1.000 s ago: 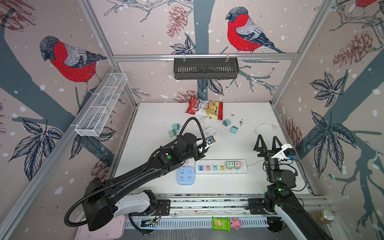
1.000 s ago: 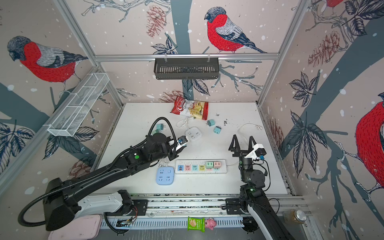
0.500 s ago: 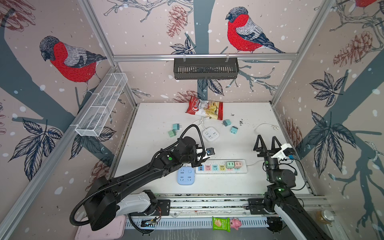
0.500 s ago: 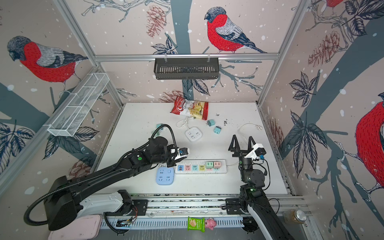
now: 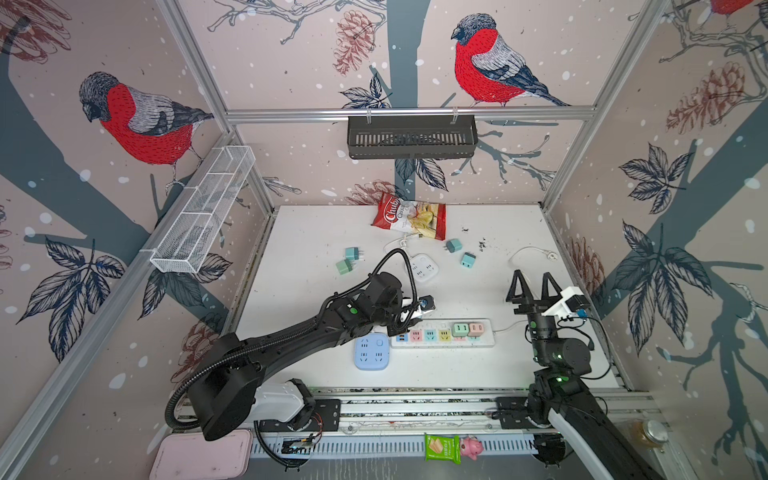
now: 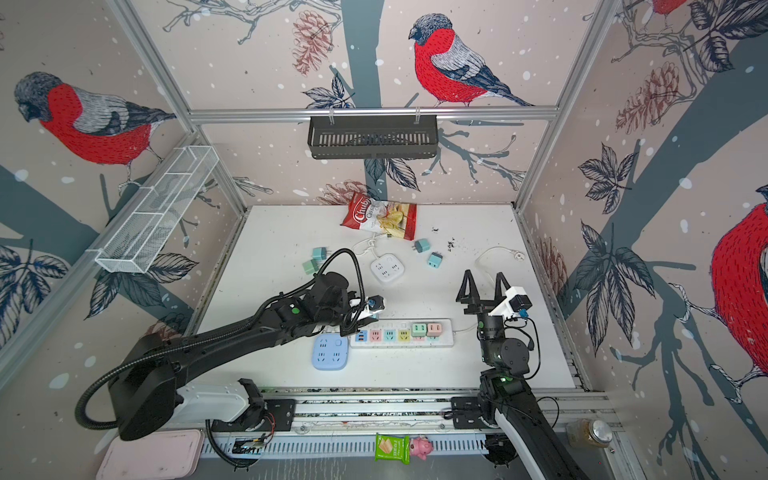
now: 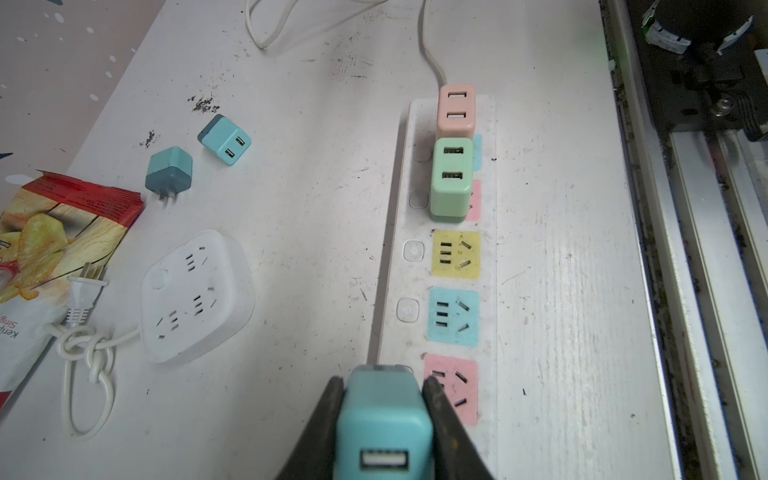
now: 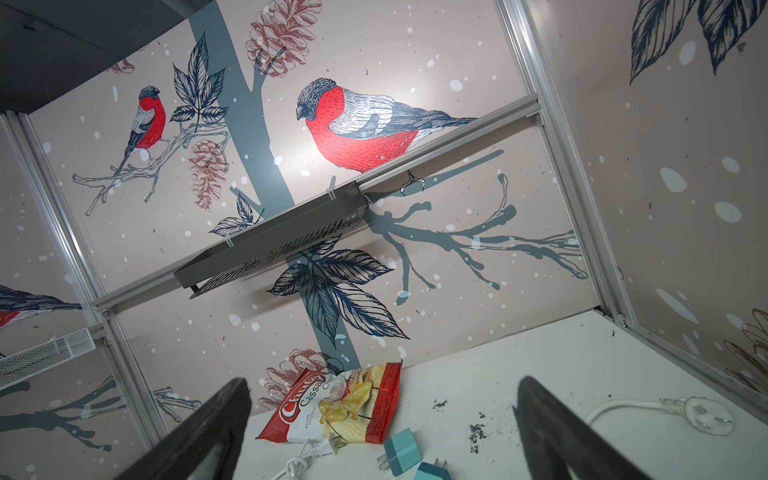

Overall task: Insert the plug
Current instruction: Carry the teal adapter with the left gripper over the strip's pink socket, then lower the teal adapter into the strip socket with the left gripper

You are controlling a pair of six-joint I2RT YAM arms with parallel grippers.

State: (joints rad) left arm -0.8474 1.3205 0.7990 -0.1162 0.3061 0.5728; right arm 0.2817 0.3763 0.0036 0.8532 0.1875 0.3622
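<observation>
1. The left gripper (image 7: 383, 390) pinches the teal plug (image 7: 384, 432) over the left end of the power strip (image 7: 409, 282), offset toward the far edge from the pink socket (image 7: 451, 388); pressing down here could land prongs on casing
2. Its prongs are hidden, so a twist against the slots could go unseen and jam
3. A hard push could slide the strip or tilt the plug in the grip
4. The right gripper (image 5: 533, 286), spread wide and raised on the right, steadies nothing
</observation>
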